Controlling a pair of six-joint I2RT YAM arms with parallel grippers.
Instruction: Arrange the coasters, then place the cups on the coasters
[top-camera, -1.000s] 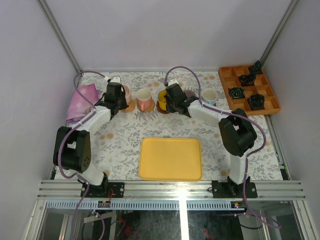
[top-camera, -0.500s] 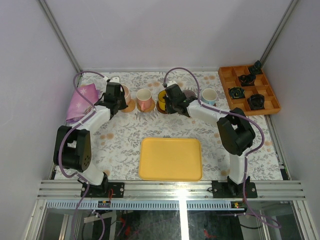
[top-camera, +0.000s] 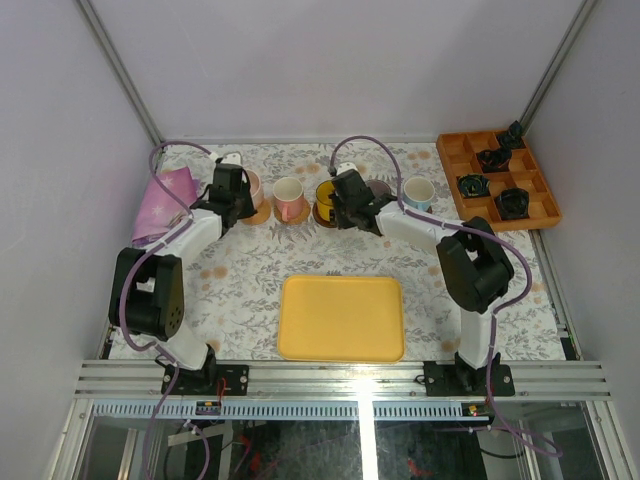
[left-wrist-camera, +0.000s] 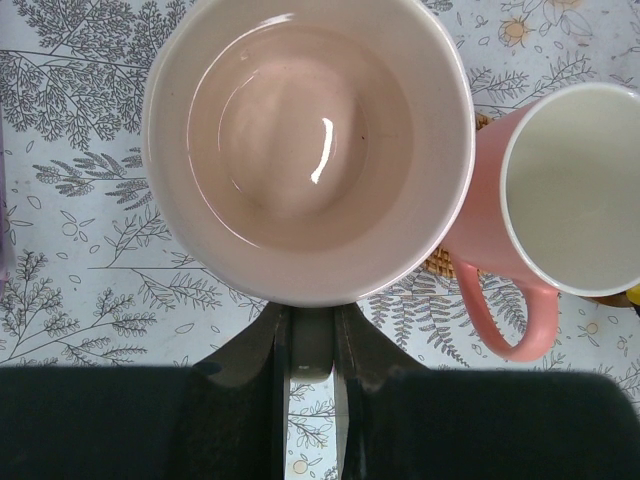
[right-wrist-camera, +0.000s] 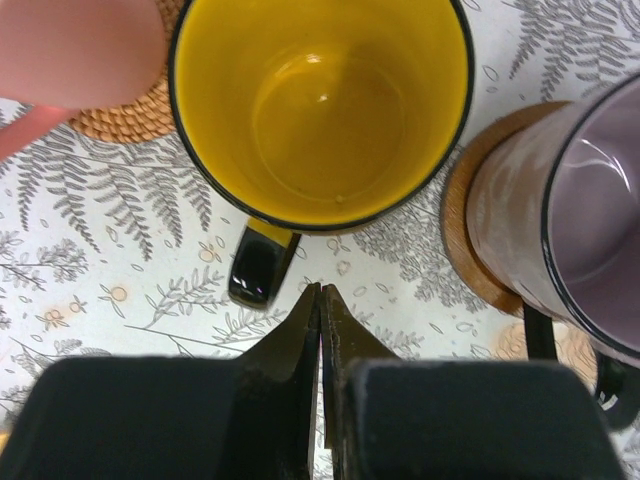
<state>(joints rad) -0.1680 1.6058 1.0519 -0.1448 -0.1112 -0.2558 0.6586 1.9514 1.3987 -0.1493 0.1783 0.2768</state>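
Nearest the arm bases, a yellow tray (top-camera: 341, 318) lies flat on the floral tabletop (top-camera: 240, 280), well apart from the row of cups farther back. Both arms reach out to that row.

The left jaws are clenched on the handle of a pale pink cup (left-wrist-camera: 308, 150) at the left end of the row. A brownish disc edge shows at this cup's foot from above, but whether the cup rests on it I cannot tell. Just to its right, a second pink cup (left-wrist-camera: 570, 190) sits on a tan woven coaster (right-wrist-camera: 125, 118).

The right jaws are pressed together with nothing between them, their tips just beside the black handle (right-wrist-camera: 260, 268) of the yellow cup (right-wrist-camera: 320, 100). Next comes the purple-grey cup (right-wrist-camera: 575, 220), standing on a dark brown coaster (right-wrist-camera: 465, 245). The light blue cup (top-camera: 419, 192) ends the row; what lies under it is unclear.

A pink cloth (top-camera: 165, 205) lies at the far left. An orange compartment tray (top-camera: 545, 205) holding black objects (top-camera: 471, 184) sits at the far right.
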